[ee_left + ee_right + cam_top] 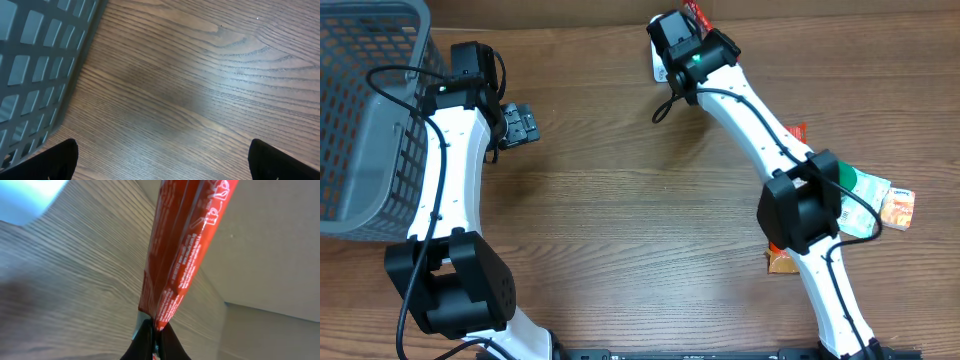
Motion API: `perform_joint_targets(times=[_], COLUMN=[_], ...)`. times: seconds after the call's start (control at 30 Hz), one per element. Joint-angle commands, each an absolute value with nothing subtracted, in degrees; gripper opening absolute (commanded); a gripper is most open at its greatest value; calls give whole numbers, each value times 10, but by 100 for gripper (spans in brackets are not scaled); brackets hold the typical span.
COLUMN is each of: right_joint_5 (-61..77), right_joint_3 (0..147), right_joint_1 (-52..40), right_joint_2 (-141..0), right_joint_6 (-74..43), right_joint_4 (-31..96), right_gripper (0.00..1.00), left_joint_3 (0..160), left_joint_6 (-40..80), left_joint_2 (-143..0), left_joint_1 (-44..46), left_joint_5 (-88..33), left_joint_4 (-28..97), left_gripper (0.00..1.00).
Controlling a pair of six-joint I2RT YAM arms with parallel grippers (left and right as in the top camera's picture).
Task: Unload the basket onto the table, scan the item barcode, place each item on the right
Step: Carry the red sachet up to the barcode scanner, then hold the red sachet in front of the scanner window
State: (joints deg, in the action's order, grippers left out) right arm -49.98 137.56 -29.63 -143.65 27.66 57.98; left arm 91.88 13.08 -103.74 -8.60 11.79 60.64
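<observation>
my right tool [155,330] pinched on a red packet [185,245] — left tool [162,162] spread wide over the desk [210,65], grey basket [30,75] beside it

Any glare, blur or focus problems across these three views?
Overhead: evenly lit and sharp, only soft shadows on the table. Left wrist: pale sheen on the wood mid-frame, basket mesh slightly soft. Right wrist: red packet close to the lens, its print soft; pale object top left fully out of focus.
</observation>
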Motion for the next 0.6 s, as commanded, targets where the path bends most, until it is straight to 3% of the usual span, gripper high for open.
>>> perform_joint_targets(times=[0.0, 0.1, 0.57], right_joint_5=[-571, -636, -637], right_joint_3=[1380, 1380, 1311], right_joint_1=[-298, -306, -325], right_joint_2=[-1468, -1491, -1508], right_joint_6=[285, 287, 316], right_joint_4=[557, 510, 459], right_gripper=[4, 4, 3], left_joint_3=[929, 929, 929], left_joint_6=[124, 124, 124], left_joint_2=[-1033, -1033, -1033], left_joint_1=[-82, -82, -82], left_joint_5=[115, 115, 115], left_joint_4=[606, 606, 606], left_gripper=[100, 100, 100])
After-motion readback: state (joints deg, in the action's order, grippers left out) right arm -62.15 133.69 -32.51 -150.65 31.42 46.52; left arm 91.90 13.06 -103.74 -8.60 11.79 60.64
